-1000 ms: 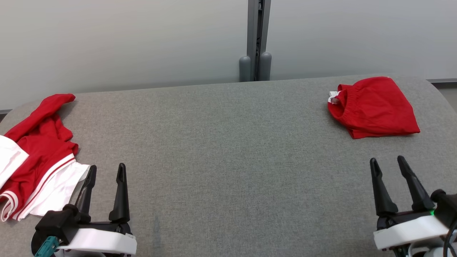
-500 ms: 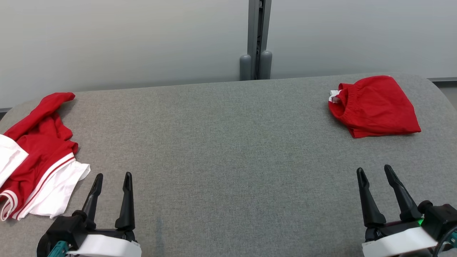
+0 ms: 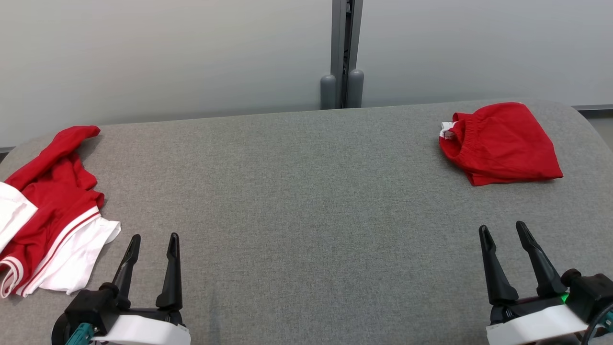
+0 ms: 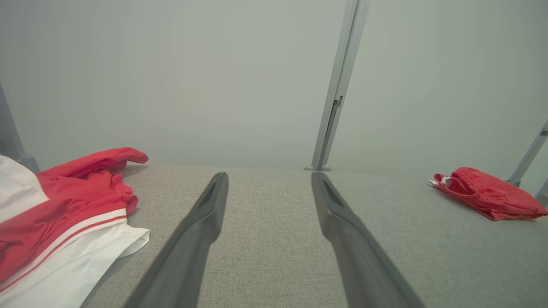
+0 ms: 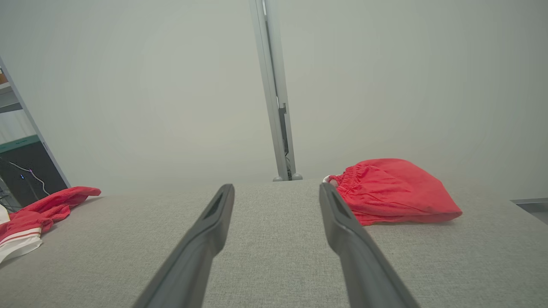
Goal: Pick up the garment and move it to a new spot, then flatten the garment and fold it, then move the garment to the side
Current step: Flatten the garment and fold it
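A grey fabric counter. Both tools have drawn back toward the robot since a second ago. The left tool, fingers spread and empty, now sits just clear of the crumpled red-and-white garment at the counter's left edge. The right tool, also spread and empty, is well short of the folded red shorts at far right. Neither garment has moved.

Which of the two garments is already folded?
The plain red garment at the far right, a compact bundle; the red-and-white garment at the left lies crumpled and spread out.
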`<state>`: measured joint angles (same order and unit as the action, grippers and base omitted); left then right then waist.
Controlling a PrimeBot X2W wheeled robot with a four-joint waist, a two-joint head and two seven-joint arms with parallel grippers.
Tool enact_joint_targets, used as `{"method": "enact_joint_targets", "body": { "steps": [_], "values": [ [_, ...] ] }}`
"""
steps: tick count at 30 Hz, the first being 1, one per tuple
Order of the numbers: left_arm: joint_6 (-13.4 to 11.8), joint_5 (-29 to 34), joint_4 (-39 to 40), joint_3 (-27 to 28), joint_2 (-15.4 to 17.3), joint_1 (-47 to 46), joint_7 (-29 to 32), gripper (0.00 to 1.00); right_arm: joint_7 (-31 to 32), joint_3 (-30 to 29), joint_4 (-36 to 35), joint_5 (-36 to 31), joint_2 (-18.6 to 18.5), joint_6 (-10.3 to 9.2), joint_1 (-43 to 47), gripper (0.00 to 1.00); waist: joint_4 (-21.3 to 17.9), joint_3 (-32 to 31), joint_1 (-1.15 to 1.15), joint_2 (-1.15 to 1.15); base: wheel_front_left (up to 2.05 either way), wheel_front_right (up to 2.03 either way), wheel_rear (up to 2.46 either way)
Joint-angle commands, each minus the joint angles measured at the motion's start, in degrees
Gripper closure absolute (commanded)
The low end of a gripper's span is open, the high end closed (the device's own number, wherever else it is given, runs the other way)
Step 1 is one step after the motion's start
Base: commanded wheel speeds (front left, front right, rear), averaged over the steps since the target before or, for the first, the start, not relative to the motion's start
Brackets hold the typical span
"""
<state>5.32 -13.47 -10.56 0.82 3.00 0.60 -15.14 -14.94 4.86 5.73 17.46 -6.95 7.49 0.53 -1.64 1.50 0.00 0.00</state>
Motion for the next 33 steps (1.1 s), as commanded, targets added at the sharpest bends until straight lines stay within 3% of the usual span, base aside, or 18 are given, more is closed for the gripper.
{"method": "enact_joint_targets", "body": {
  "steps": [1, 11, 33],
  "values": [
    [0.3, 0.48, -0.07, 0.21, 0.14, -1.13, -0.09, 0.0, -0.27, 0.07, -0.09, -0.06, 0.03, 0.01, -0.26, 0.0, -0.01, -0.01, 0.0, 0.0, 0.0, 0.0, 0.0],
    [0.67, 0.5, -0.71, 0.38, 0.04, -1.26, -0.09, 0.0, -0.26, 0.13, 0.37, 0.57, 0.19, 0.01, -0.22, 0.0, 1.44, -0.28, 0.0, 0.0, 0.0, 0.0, 0.0],
    [0.82, 0.17, -3.36, 0.4, -0.01, -3.59, -0.1, 0.0, -0.22, 2.76, 2.0, 1.75, -0.36, 0.01, -1.64, 0.0, 17.46, -0.26, 0.0, 0.0, 0.0, 0.0, 0.0]
  ]
}}
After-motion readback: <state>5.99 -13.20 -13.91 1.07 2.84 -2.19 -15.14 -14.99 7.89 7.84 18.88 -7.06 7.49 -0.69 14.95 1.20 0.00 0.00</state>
